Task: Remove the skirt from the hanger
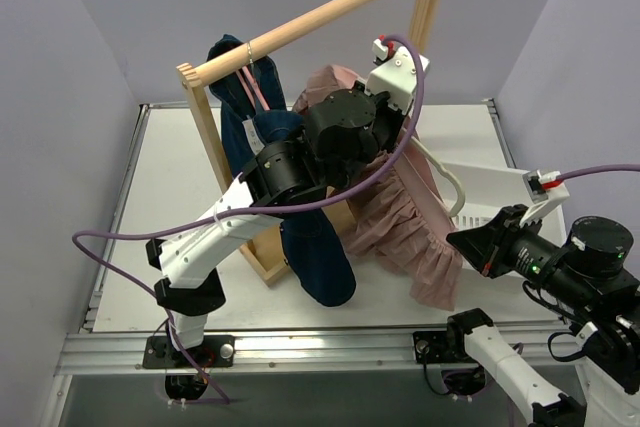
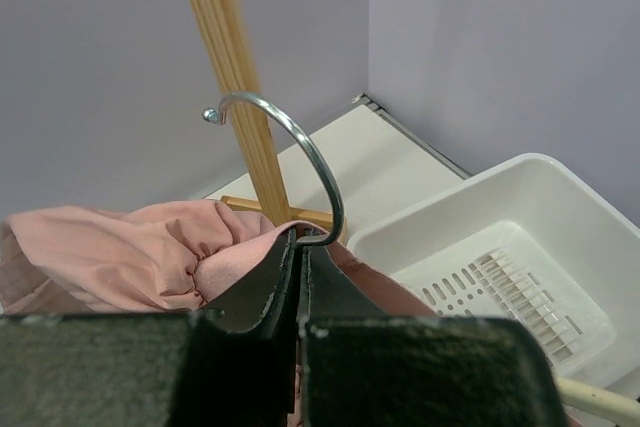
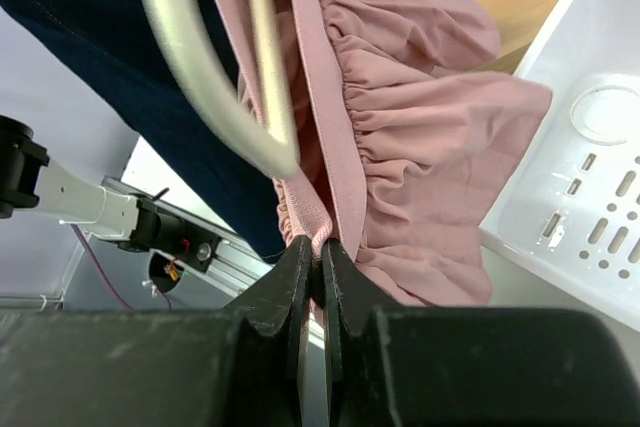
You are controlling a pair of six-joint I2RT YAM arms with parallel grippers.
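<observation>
Your left pincer (image 2: 300, 252) is closed tight at the foot of the silver hook (image 2: 336, 209), with pink cloth bunched against it. The hook arcs up at frame centre, crossing in front of the wooden rack's upright (image 2: 235, 77). Your right pincer (image 3: 318, 247) is pinched shut on an edge of the skirt (image 3: 420, 107), whose ruffles spread toward the upper right. The blurred cream hanger (image 3: 175, 37) loops at upper left, in front of the dark denim garment (image 3: 110, 97). A white basket (image 3: 590, 177) sits on the table (image 1: 170, 207) at the right edge.
</observation>
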